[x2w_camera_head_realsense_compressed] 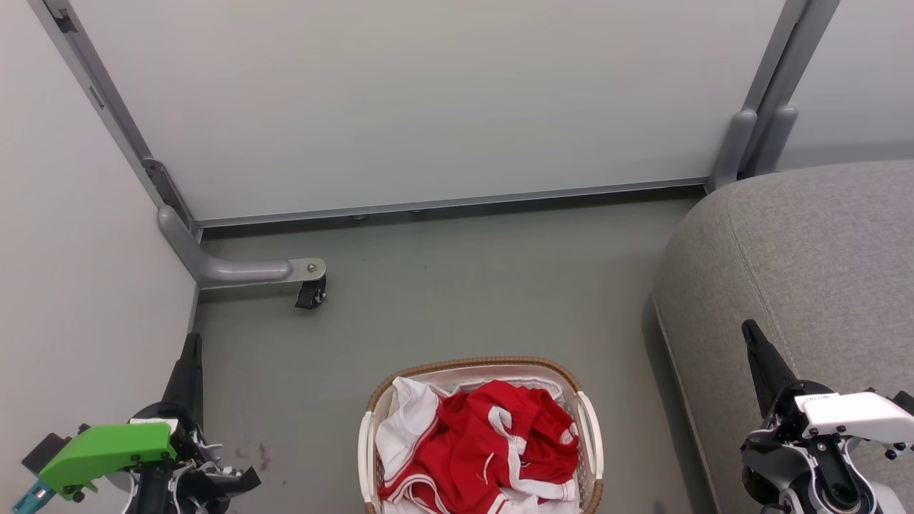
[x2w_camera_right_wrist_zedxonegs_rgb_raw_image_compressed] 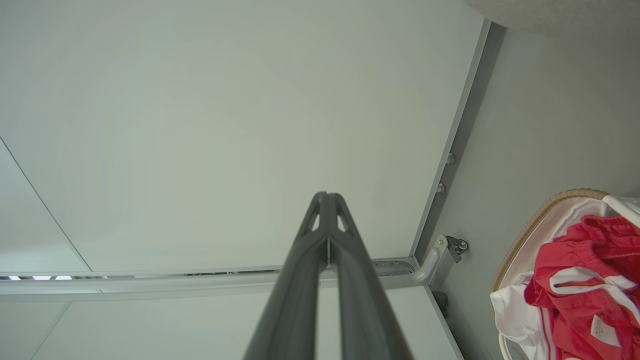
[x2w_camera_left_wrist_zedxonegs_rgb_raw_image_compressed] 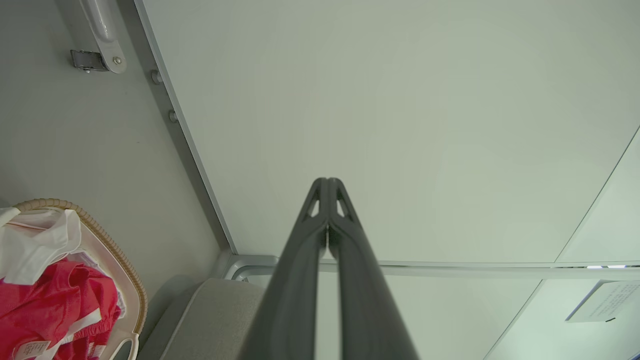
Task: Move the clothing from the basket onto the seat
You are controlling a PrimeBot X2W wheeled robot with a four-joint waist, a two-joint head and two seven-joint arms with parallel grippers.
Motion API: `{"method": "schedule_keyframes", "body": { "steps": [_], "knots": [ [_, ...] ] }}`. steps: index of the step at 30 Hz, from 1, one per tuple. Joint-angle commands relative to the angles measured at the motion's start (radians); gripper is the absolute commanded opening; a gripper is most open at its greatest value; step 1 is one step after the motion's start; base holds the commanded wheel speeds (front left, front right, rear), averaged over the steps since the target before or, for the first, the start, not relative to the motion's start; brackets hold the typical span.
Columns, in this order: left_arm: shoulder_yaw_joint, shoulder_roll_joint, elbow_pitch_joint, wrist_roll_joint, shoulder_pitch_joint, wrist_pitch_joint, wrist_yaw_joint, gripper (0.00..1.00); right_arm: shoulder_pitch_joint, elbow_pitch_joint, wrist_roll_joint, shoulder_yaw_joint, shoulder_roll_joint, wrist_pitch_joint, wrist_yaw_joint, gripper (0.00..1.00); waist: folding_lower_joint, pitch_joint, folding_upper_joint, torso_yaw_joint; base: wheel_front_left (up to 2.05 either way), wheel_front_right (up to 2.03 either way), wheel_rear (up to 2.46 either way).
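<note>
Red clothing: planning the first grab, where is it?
Head view, bottom centre: red white-striped clothing in the oval cream plastic basket, left of the grey fabric seat.

The grey-green floor carries the basket, the seat near it, and a partition's caster.

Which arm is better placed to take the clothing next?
Right, probably. The left claw and right claw are both shut, clear of the basket, but the right hangs by the seat, where the clothing goes.
</note>
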Motion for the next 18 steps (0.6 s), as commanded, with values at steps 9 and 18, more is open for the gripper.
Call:
{"method": "schedule_keyframes", "body": {
  "steps": [9,18],
  "knots": [
    [0.002,0.006,-0.002,-0.003,-0.011,0.004,-0.006,0.0,-0.009,-0.002,0.003,-0.002,-0.006,0.002,0.0,0.0,0.0,0.0,0.0,0.0,0.0,0.0,0.0],
    [-0.017,-0.007,0.037,0.003,0.031,-0.009,0.002,1.0,0.031,0.04,-0.002,0.007,0.013,-0.009,0.0,1.0,0.0,0.0,0.0,0.0,0.0,0.0,0.0]
  ]
}}
